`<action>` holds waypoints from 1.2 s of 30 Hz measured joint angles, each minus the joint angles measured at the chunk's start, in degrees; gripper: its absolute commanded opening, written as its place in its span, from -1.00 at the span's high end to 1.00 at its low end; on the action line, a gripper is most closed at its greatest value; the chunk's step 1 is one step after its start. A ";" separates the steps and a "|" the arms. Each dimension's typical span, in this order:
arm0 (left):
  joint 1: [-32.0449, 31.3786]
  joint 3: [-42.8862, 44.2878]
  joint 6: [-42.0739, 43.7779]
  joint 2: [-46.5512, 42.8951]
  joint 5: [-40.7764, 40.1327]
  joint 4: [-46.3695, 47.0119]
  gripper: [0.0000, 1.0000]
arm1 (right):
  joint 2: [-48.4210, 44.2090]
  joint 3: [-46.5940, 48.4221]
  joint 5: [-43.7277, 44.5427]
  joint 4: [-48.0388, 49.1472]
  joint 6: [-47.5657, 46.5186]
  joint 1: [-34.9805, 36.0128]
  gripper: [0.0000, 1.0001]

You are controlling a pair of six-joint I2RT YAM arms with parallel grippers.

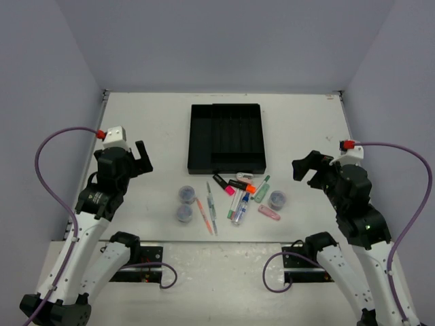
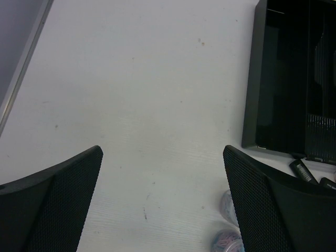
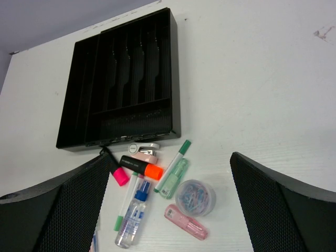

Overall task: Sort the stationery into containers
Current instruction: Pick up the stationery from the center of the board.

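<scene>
Sorting not begun, by look. Black tray (image 1: 204,136) upper centre, slots bare. Pens (image 1: 211,207), markers (image 1: 241,185), three pots (image 1: 186,193), pink eraser (image 1: 268,212) loose just below tray. Left gripper (image 2: 163,152), right gripper (image 3: 170,157): fingers apart, holding nothing. Everything left.

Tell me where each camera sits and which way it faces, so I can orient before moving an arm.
Top external: above and behind the bases, looking down on the table, the black tray and the stationery; both arms, the left hand and the right hand show.
Left wrist: on the left arm, looking across bare table to the tray's left wall; its own fingers frame the view.
Right wrist: on the right arm, facing the whole tray and the stationery; its own fingers show.
Shared: the tray is in all three.
</scene>
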 measured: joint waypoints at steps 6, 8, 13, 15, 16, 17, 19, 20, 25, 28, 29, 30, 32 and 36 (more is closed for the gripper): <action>0.00 0.00 0.00 0.00 0.00 0.00 -1.00 | 0.03 -0.01 -0.93 0.10 -0.06 0.00 -0.98; 0.00 0.00 0.00 0.00 -0.02 0.01 -1.00 | -0.16 -0.67 -3.07 1.24 -0.19 0.00 -0.97; 0.00 0.00 0.00 -0.02 -0.02 0.00 -1.00 | -0.63 -4.53 -9.25 4.94 0.33 0.02 -0.98; 0.00 0.00 -0.01 -0.02 0.00 0.02 -1.00 | 0.95 -4.95 -10.43 5.57 0.71 0.02 -0.98; 0.00 0.00 -0.02 -0.02 0.02 0.02 -1.00 | 2.05 -4.98 -10.99 5.88 0.89 0.02 -0.98; 0.00 0.00 -0.01 -0.01 0.12 0.04 -1.00 | 3.72 -4.91 -11.72 6.20 1.20 0.02 -0.97; 0.00 0.00 0.00 0.01 0.43 0.11 -1.00 | 8.06 -4.82 -13.09 6.99 2.09 0.08 -0.98; 0.00 0.00 0.00 0.03 0.61 0.16 -1.00 | 10.50 -4.81 -13.52 7.39 2.58 0.22 -0.98; -0.04 0.00 0.00 0.38 1.43 0.31 -1.00 | 26.22 -3.81 -5.70 5.71 4.35 7.04 -0.98; -0.38 0.00 0.00 0.44 1.60 0.31 -1.00 | 34.93 -2.99 -1.35 4.43 5.44 12.09 -0.98; -0.53 0.00 0.00 0.47 1.67 0.32 -1.00 | 36.90 -2.97 -0.40 4.08 5.78 13.09 -0.98; -0.71 0.00 0.00 0.49 1.76 0.33 -1.00 | 38.60 -2.97 0.40 3.65 6.05 13.78 -0.98; -0.98 0.00 0.00 0.54 1.86 0.33 -1.00 | 40.88 -2.99 1.94 2.93 6.59 14.22 -0.98; -1.53 0.00 0.02 0.95 2.20 0.33 -1.00 | 43.95 -3.00 3.40 1.97 7.27 14.17 -0.94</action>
